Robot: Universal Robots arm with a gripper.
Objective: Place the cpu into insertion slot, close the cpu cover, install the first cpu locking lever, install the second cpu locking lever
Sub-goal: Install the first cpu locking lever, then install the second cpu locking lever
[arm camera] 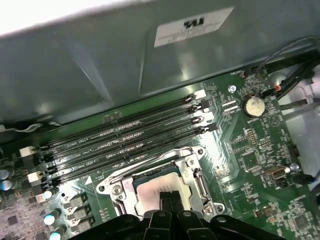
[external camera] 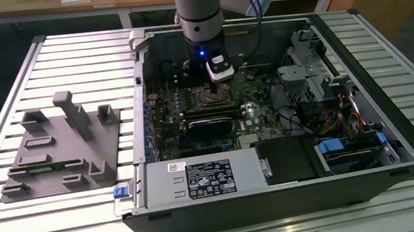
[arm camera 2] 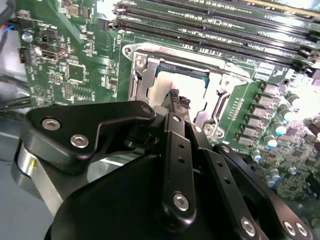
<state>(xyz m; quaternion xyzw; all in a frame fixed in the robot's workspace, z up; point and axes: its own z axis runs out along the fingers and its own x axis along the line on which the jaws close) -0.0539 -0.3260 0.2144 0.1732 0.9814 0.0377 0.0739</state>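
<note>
**A:** What is happening at the socket?

**B:** The gripper, fingertips together and holding nothing, is pressing over the cpu lying in the slot, cover apparently down.

**A:** The risk?

**B:** Pushing off-centre is risking bent pins; beyond, memory slots are lining the far side.

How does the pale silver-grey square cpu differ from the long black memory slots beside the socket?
The pale silver-grey square cpu is small, square and light; the long black memory slots are narrow, long and dark. The cpu lies alone in the insertion slot; the memory slots run as parallel rows. Both sit on the green motherboard.
</note>
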